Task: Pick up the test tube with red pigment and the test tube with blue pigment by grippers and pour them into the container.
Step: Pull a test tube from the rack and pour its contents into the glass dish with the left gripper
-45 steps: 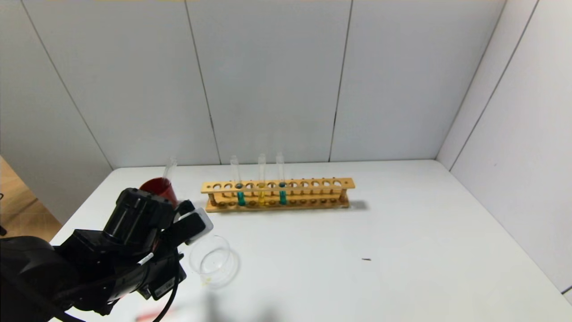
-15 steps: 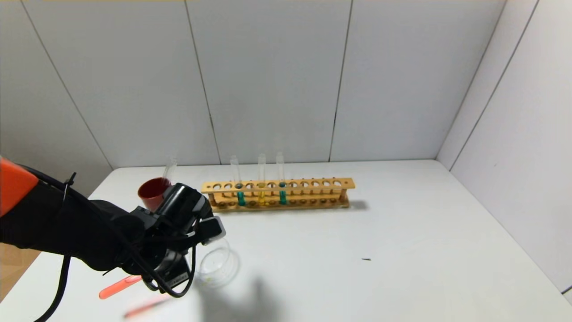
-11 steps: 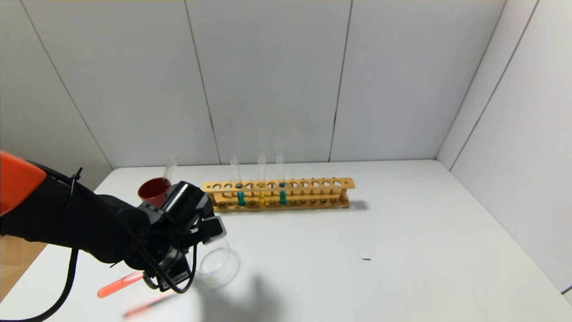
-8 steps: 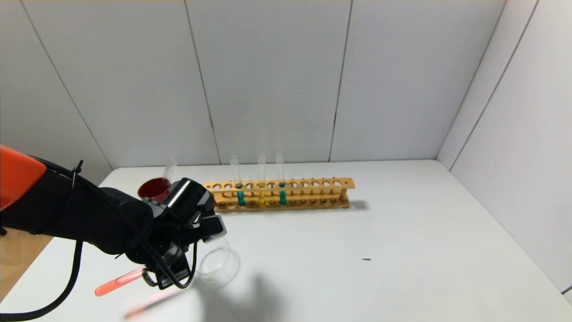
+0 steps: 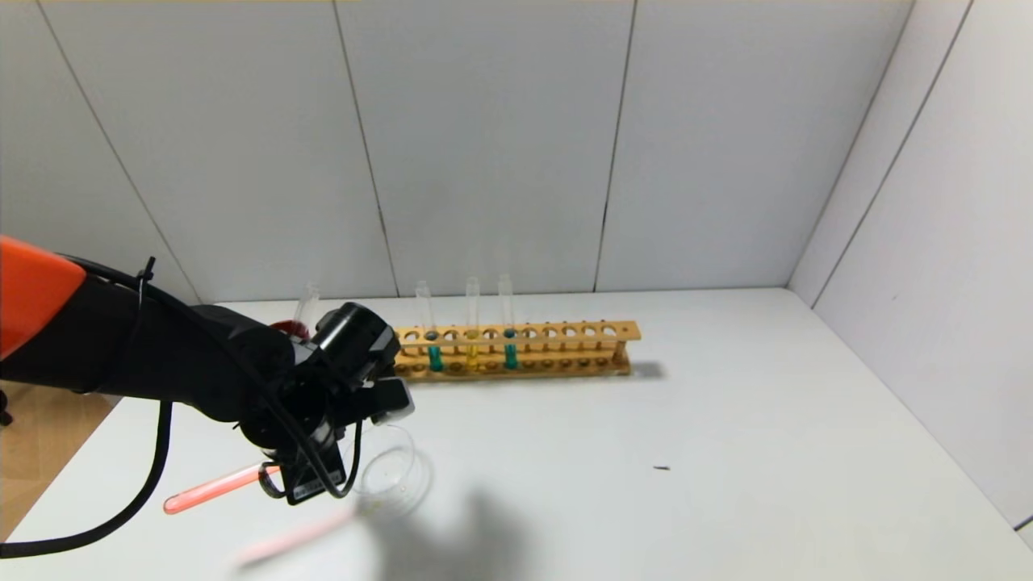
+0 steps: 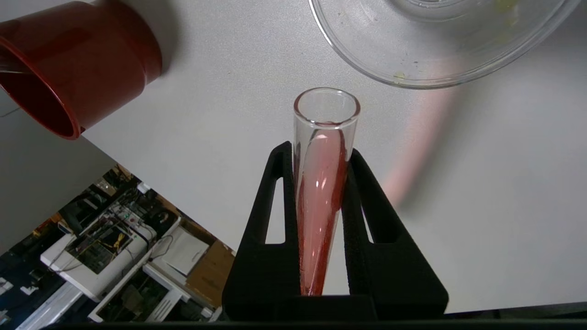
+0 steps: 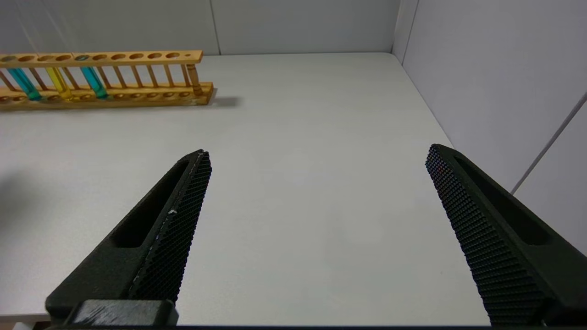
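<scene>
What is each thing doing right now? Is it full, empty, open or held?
left gripper: shut on the red test tube.
red test tube: held, tipped nearly flat, liquid inside.
glass container: upright, no red liquid.
blue test tubes: standing in rack.
yellow test tube: standing in rack.
right gripper: open, holding nothing.

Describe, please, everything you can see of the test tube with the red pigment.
The test tube with red pigment is a thin clear glass tube with a rolled rim at its open mouth. Orange-red liquid is spread along its length, since it lies nearly level above the table. The left gripper is shut on it, a finger on each side. Its mouth points toward the container and is still short of its rim.
</scene>
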Tool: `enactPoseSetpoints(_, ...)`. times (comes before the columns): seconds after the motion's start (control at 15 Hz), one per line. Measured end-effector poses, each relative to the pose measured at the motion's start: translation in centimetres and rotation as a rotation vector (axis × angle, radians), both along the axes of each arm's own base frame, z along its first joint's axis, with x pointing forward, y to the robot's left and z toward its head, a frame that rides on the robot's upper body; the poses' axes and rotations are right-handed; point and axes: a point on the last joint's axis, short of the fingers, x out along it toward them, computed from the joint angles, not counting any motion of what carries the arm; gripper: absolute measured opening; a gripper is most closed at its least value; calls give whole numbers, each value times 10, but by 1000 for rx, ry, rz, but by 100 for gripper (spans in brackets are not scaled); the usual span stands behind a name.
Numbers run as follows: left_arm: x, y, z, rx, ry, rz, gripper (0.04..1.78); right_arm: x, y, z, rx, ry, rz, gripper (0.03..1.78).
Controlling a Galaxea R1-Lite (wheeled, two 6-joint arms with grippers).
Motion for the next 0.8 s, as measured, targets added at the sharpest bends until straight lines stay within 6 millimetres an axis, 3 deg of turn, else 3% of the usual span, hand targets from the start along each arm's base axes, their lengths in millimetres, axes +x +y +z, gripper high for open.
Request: enactPoseSetpoints(0.8, -3, -11, 15, 95, 68, -29, 32, 0, 0, 0, 0, 0, 1, 171)
